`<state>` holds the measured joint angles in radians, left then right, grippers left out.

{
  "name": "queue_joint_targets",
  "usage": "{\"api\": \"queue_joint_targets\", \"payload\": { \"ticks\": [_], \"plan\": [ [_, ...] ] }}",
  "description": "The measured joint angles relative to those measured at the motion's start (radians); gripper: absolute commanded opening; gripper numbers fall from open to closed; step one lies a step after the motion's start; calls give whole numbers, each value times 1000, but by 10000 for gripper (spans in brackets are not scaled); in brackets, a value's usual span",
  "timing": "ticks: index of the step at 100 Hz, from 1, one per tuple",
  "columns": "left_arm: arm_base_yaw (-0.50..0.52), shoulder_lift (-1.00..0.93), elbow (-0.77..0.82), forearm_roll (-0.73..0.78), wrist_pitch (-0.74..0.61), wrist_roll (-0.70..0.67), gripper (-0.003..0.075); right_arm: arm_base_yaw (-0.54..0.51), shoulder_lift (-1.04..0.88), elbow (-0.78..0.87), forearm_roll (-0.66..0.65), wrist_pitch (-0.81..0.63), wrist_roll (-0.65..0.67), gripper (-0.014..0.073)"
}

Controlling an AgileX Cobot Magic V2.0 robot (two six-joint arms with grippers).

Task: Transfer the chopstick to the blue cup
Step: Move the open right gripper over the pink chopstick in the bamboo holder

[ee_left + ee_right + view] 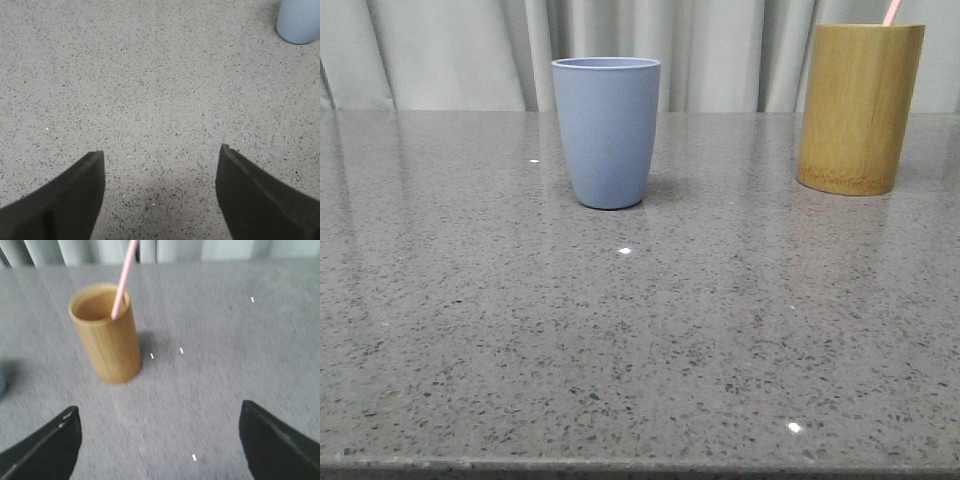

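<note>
The blue cup [607,130] stands upright mid-table, toward the back; its base also shows in the left wrist view [299,21]. A pale pink chopstick [124,277] leans inside the yellow-brown bamboo holder [106,335]; in the front view only its tip [892,11] pokes above the holder [858,107] at the back right. My left gripper [161,152] is open and empty over bare table, well short of the cup. My right gripper [159,412] is open and empty, short of the bamboo holder. Neither gripper shows in the front view.
The grey speckled stone table [620,340] stretches to its front edge at the bottom of the front view. Grey curtains [440,50] hang behind the table. A sliver of the blue cup [2,382] shows at the edge of the right wrist view.
</note>
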<state>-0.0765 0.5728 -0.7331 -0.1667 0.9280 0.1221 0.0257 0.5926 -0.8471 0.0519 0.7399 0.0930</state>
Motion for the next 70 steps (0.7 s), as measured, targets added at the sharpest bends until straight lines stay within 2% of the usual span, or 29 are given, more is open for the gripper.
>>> {"api": "queue_joint_targets", "payload": {
  "ticks": [46,70],
  "plan": [
    [0,0,1,0,0,0,463,0,290,0,49,-501,0,635],
    [0,0,2,0,0,0,463,7,470,3,84,-700,0,635]
  ]
}}
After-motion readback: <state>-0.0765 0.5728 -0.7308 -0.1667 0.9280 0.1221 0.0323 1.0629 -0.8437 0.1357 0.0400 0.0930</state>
